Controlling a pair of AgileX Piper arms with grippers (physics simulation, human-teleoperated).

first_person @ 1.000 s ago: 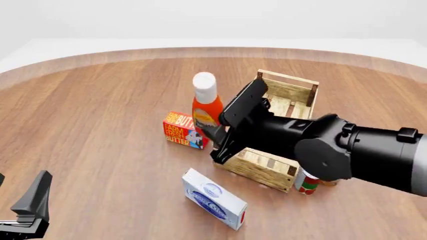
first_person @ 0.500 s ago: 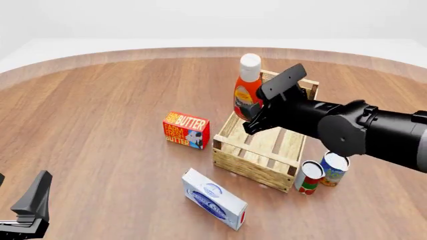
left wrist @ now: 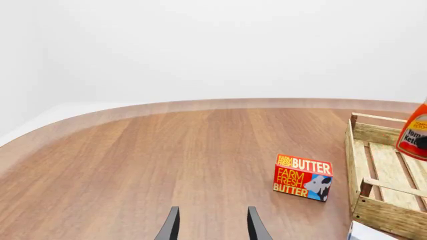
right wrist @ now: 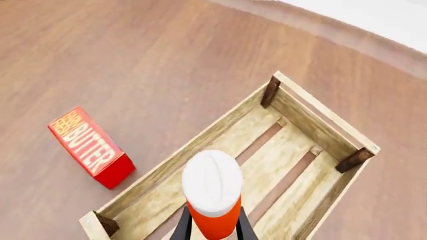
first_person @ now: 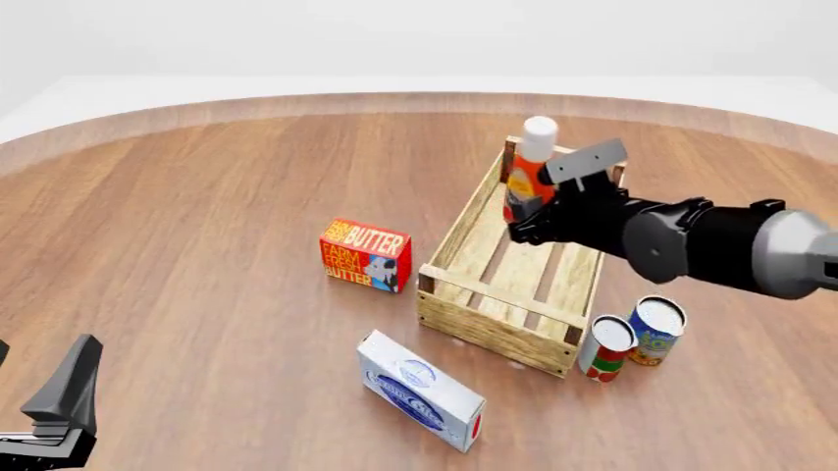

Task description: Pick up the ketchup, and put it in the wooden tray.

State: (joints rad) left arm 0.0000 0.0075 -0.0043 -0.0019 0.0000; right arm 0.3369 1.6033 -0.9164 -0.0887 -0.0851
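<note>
Left gripper (left wrist: 212, 227) idles at 7 o'clock, jaws spread, empty. Right gripper (right wrist: 212, 226) pinches the ketchup (first_person: 528, 177) upright above the far end of the wooden tray (first_person: 461, 324), at 1 o'clock. Risk: released from height, the tall bottle likely topples, or catches the tray's rim.

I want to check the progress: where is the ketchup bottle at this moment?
In the front view, the ketchup bottle is held upright by the right gripper over the far end of the wooden tray, right of the butter box.
</note>
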